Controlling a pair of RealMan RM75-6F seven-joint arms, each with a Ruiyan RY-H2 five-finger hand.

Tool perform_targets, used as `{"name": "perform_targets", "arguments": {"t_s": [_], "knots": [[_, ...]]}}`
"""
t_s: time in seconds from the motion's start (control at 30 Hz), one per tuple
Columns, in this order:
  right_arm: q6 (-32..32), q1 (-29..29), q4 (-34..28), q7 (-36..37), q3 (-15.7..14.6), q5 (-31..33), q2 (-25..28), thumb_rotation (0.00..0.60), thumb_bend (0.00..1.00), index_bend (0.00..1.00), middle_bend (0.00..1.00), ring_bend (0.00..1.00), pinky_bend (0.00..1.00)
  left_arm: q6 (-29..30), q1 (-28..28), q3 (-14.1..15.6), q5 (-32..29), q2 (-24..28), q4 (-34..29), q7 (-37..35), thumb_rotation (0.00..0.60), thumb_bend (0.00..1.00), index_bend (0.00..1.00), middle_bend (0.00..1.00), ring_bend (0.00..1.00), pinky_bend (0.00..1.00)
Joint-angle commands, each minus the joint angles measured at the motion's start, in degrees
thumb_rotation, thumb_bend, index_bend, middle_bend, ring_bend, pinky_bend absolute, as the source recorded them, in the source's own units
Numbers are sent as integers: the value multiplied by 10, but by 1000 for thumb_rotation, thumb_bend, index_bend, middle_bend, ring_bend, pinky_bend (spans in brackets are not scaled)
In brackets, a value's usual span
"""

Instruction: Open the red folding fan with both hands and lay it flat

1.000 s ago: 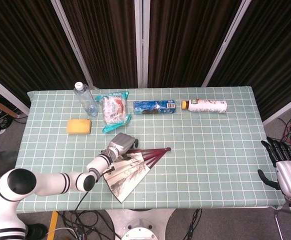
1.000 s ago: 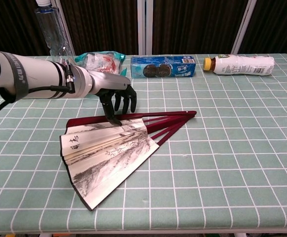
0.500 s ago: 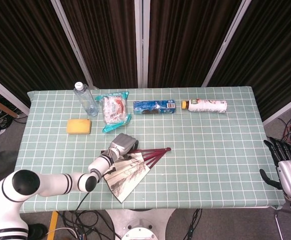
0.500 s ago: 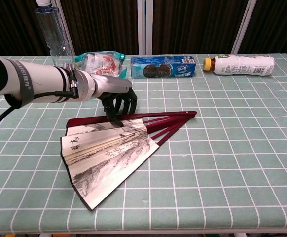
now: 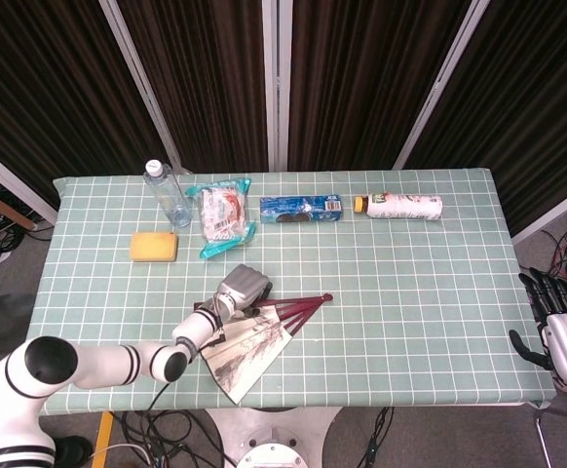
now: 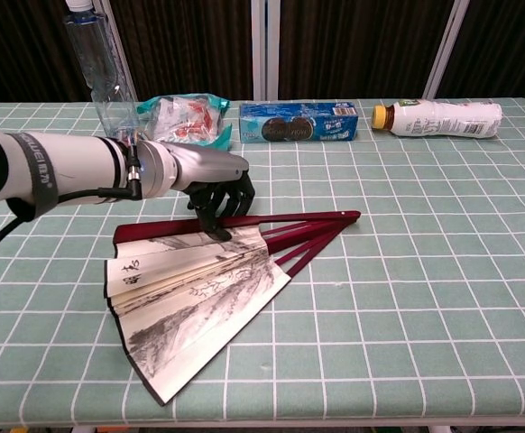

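Midway through the grasping step, by the look of it: red folding fan (image 6: 199, 298) partly opened, lying flat on the near-left part of the green checked table (image 6: 425, 271), paper leaf fanned toward the near edge, dark red ribs (image 6: 308, 236) converging to the pivot at the right. Left hand (image 6: 210, 183) closed on the far guard stick, fingers (image 6: 219, 215) curled downward and slightly apart, tips pressing on the top rib near where the leaf begins; guard stick pinched between thumb and fingers, fan held. Right hand (image 5: 564, 331) well off to the right beyond the table edge, fingers spread, holding nothing and nowhere near the fan. Next move likely calls for bringing the right hand in to pin the pivot or the near guard while dragging the far guard farther away, widening the arc without creasing the leaf. Plastic bottle, snack bag, biscuit pack and white bottle lined along the far side, well apart from the fan.
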Motion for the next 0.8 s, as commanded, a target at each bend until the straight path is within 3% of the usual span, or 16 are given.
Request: {"name": "perform_targets", "arguments": {"t_s": [0.03, 0.13, 0.33, 0.53, 0.6, 0.7, 0.8], "knots": [[1, 0, 0, 2, 0, -2, 1, 600, 267, 0, 0, 0, 0, 9, 9, -4, 13, 9, -12, -7, 600, 335, 613, 636, 631, 731], [-2, 3, -1, 6, 0, -7, 2, 600, 268, 0, 0, 0, 0, 18, 20, -13, 27, 29, -35, -22, 600, 338, 628, 653, 653, 765], [-30, 22, -4, 21, -6, -26, 6, 600, 268, 0, 1, 0, 0, 46, 70, -47, 78, 126, -136, -101, 600, 340, 632, 662, 661, 779], [-100, 68, -19, 120, -27, -69, 13, 600, 268, 2, 16, 0, 0, 96, 138, -77, 158, 235, -243, -197, 600, 340, 632, 662, 661, 787], [-128, 90, -19, 171, -32, -82, 14, 600, 268, 60, 58, 0, 0, 110, 159, -86, 181, 258, -264, -232, 600, 341, 632, 662, 662, 793], [-176, 129, -6, 245, -36, -98, 4, 600, 268, 237, 135, 0, 0, 145, 194, -96, 232, 278, -288, -292, 600, 343, 632, 662, 661, 792], [-218, 167, 7, 292, -35, -104, -18, 600, 268, 270, 163, 0, 0, 172, 221, -102, 283, 290, -303, -351, 600, 349, 632, 662, 661, 792]]}}
